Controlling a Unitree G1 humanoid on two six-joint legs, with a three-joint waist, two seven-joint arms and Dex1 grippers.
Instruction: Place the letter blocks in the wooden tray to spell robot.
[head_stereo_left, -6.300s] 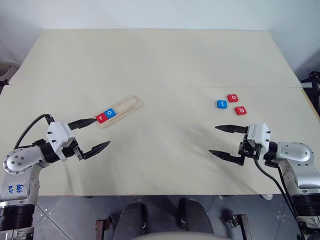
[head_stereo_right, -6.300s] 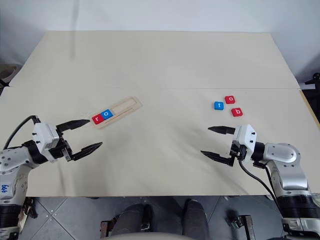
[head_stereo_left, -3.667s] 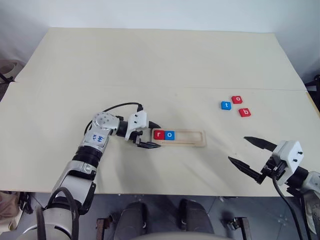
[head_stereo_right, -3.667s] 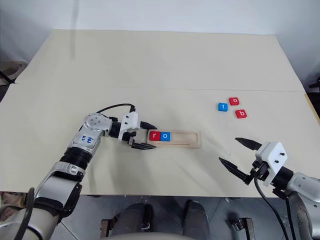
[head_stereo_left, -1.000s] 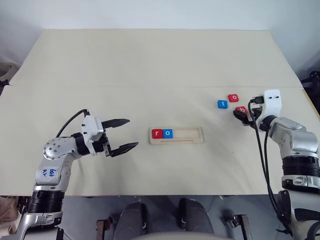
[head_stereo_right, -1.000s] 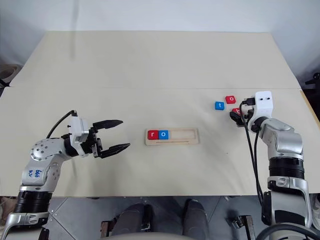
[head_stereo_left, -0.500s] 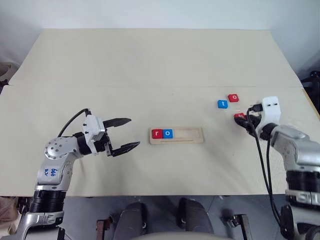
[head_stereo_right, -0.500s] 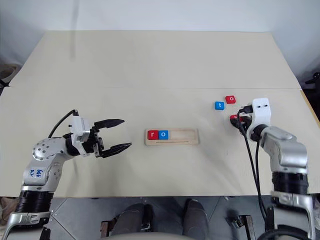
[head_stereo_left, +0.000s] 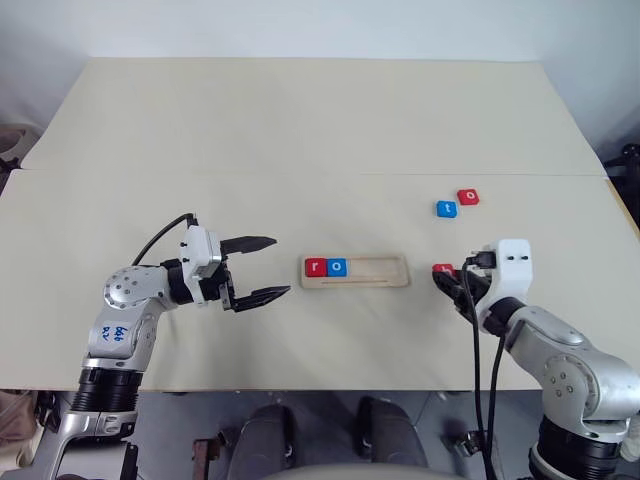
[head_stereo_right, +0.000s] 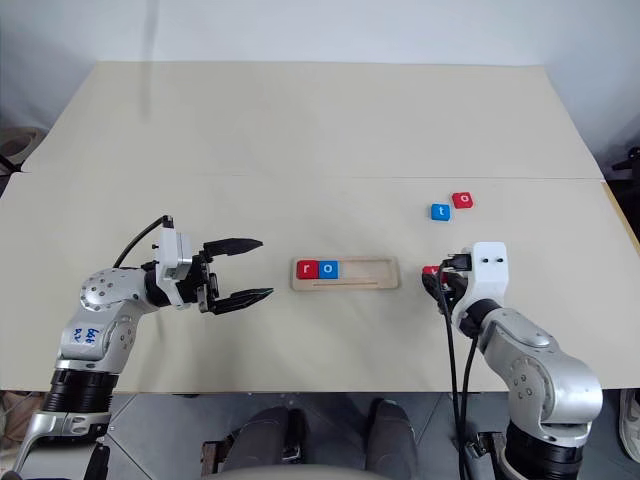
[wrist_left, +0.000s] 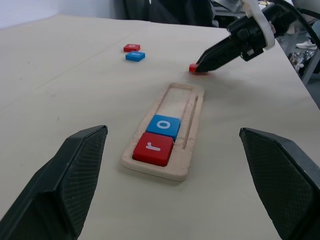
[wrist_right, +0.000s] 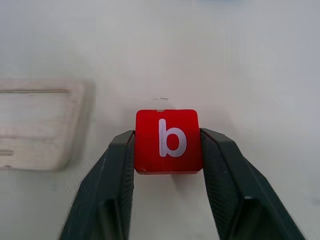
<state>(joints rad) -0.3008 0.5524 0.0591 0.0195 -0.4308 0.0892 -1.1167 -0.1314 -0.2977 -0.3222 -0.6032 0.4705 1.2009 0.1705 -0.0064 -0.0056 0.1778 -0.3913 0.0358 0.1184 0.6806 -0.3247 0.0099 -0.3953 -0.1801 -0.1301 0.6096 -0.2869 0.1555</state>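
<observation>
Right gripper (wrist_right: 167, 145) pinches the small red square block marked "b" (wrist_right: 167, 140) between its fingers, just beside the open end of the long pale wooden tray (head_stereo_left: 380, 270). Red "r" block (head_stereo_left: 315, 267) and blue "o" block (head_stereo_left: 337, 267) already sit in the slot. Blue "t" (head_stereo_left: 446, 209) and red "o" (head_stereo_left: 467, 197) wait farther back on the bench (head_stereo_left: 300, 130). Left gripper (head_stereo_left: 262, 268) hovers beside the tray, fingers spread, empty. Step: third letter. Next move likely calls for seating "b" against blue "o".

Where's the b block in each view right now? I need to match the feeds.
Left eye: b block, right of the tray, at the right gripper.
Right eye: same place.
Left wrist: small red block beyond the tray's far end.
Right wrist: centre, between the fingers.
Shared landmark: the tray's empty end.
</observation>
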